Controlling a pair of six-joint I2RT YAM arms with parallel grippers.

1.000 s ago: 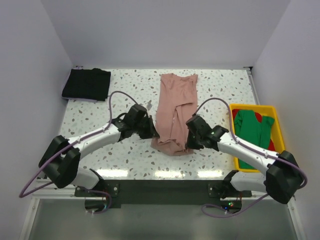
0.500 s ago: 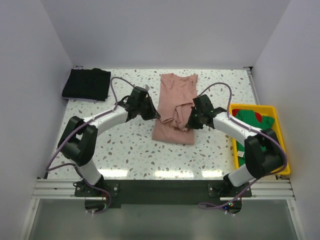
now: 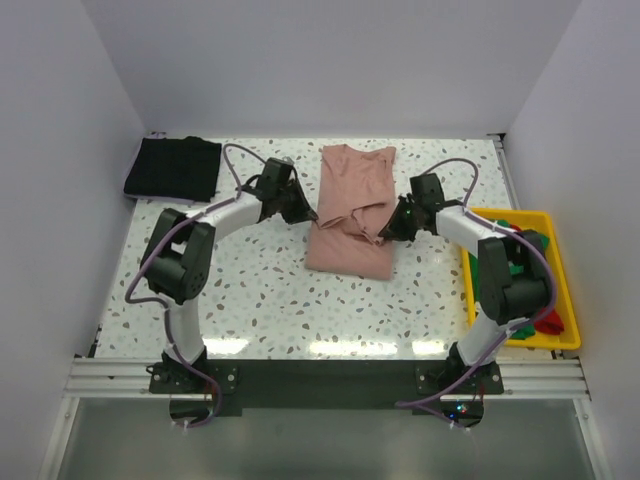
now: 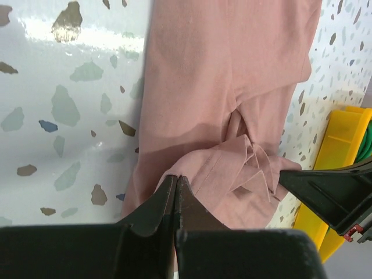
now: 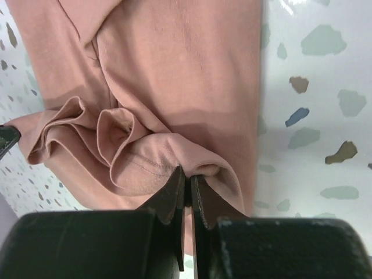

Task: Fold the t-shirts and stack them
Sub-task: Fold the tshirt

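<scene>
The dusty-pink t-shirt [image 3: 352,200] lies lengthwise in the middle of the table, its near part bunched and doubled over. My left gripper [image 3: 311,216] is shut on the hem at the shirt's left edge [image 4: 176,179]. My right gripper [image 3: 384,229] is shut on the hem at the right edge [image 5: 188,173]. Loose folds of pink cloth [image 5: 116,133] hang between the two grips. A folded black t-shirt [image 3: 173,168] rests at the back left corner. Green [image 3: 537,243] and red [image 3: 550,322] t-shirts lie in the bin.
The yellow plastic bin [image 3: 520,343] stands at the right edge, partly covered by my right arm. Both arms reach far out over the speckled table [image 3: 250,290]. White walls close in the left, right and back sides.
Both grippers have carried the shirt's near hem away from the bases, towards the collar. The pink shirt now lies shorter, with its near part folded over itself.
</scene>
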